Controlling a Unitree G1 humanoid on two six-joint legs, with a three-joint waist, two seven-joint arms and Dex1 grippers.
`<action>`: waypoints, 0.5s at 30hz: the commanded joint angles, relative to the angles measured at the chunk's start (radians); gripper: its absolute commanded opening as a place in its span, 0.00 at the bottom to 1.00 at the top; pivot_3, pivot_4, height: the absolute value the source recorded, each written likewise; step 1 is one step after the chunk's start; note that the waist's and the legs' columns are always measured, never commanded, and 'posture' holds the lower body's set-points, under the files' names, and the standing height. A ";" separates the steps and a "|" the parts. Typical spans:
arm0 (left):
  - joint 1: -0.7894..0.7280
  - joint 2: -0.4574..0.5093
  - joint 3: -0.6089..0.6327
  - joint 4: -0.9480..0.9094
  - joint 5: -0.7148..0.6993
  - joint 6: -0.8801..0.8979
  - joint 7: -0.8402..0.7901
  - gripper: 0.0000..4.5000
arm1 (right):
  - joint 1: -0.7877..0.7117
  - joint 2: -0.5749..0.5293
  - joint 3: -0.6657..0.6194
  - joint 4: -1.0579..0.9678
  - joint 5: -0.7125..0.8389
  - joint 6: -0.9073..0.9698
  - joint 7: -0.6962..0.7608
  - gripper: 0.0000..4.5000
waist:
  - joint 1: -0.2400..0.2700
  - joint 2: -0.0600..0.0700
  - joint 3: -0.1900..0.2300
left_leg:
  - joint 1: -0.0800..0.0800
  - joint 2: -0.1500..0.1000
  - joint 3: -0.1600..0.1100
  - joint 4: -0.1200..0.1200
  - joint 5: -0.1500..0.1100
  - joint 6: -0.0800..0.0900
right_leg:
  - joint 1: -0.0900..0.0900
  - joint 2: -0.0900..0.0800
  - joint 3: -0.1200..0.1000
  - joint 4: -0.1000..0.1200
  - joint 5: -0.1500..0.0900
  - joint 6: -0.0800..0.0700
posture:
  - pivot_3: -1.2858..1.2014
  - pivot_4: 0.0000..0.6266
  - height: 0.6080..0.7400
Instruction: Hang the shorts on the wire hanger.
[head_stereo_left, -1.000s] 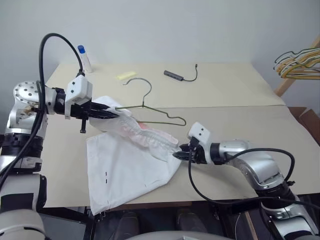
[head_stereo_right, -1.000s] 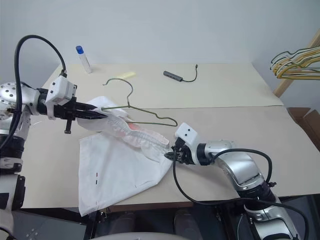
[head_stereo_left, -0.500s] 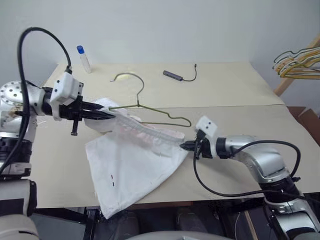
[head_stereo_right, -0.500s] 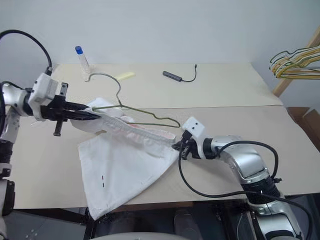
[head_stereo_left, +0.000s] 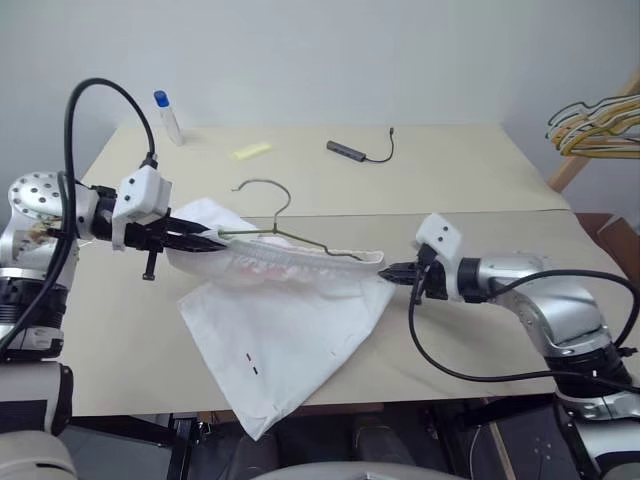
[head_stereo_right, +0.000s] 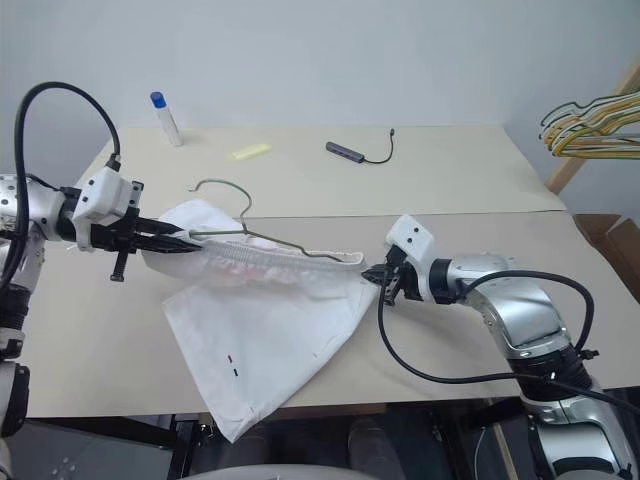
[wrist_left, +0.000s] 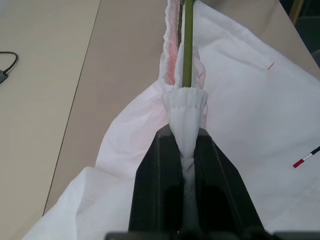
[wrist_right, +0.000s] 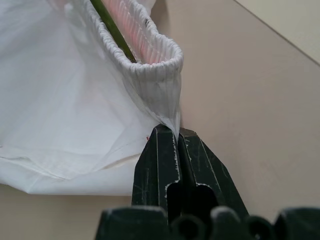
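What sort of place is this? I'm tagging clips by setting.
Probably a lab or test room, not a home: a plain beige table against a bare wall, a dongle with a cable lying on it, and a bunch of hangers at the side.

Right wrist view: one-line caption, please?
Right gripper pinches the shorts below the waistband, wire hanger inside it.

The two head views looked forward and down from above the table, sharing nearly the same scene, slightly offset sideways. Each wrist view sat close behind its own fingers, looking along them at the shorts waistband and wire hanger that the head views also showed.
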 joint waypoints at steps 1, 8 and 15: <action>-0.032 -0.009 0.035 -0.012 0.019 -0.029 0.011 0.00 | -0.064 -0.066 -0.019 -0.074 -0.045 -0.090 0.046 0.01 | 0.000 0.000 0.000 | 0.000 0.000 0.000 0.000 0.000 0.000 | 0.000 0.000 0.000 0.000 0.000 0.000 | 0.50 0.00 1.00; -0.108 -0.040 0.033 0.040 0.060 -0.066 0.003 0.00 | -0.331 -0.116 0.080 -0.078 -0.079 -0.049 0.163 0.01 | -0.005 0.001 0.001 | 0.000 0.000 0.000 0.000 0.000 0.000 | 0.000 0.000 0.000 0.000 0.000 0.000 | 0.49 0.00 1.00; -0.126 -0.051 0.054 0.034 0.056 -0.061 0.014 0.00 | -0.451 -0.096 0.179 -0.039 -0.148 -0.064 0.218 0.01 | -0.004 0.002 0.001 | 0.000 0.001 0.000 0.000 0.000 0.000 | -0.001 0.000 0.000 0.000 0.000 0.000 | 0.50 0.00 1.00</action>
